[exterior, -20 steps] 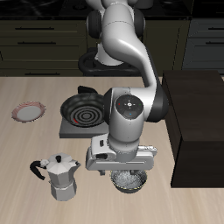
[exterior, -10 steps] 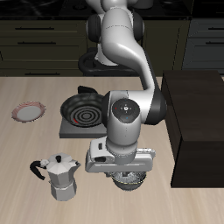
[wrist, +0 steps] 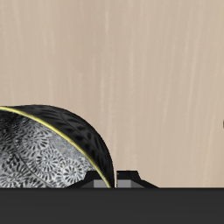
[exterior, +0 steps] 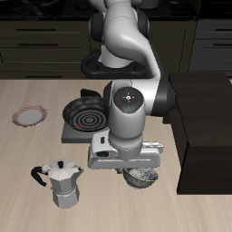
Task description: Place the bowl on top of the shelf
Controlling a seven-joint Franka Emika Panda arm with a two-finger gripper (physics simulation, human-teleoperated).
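The bowl (exterior: 142,178), small, dark outside and grey-white speckled inside, hangs tilted just above the table near its front edge. My gripper (exterior: 136,171) is shut on its rim. In the wrist view the bowl (wrist: 48,144) fills the near field, with a fingertip (wrist: 129,177) at its rim. The shelf (exterior: 205,113) is a large, dark brown box standing beside the bowl, its flat top higher than the bowl. My arm hides part of the bowl in the exterior view.
A silver moka pot (exterior: 62,182) stands beside the bowl near the front edge. Farther back, a black frying pan (exterior: 88,113) sits on the grey stove plate (exterior: 69,133). A white plate with a red-pink rim (exterior: 30,116) lies to the left of the pan.
My gripper came down onto the bowl, closed on its rim and raised it a little off the table. The bowl has tilted and shifted slightly towards the shelf.
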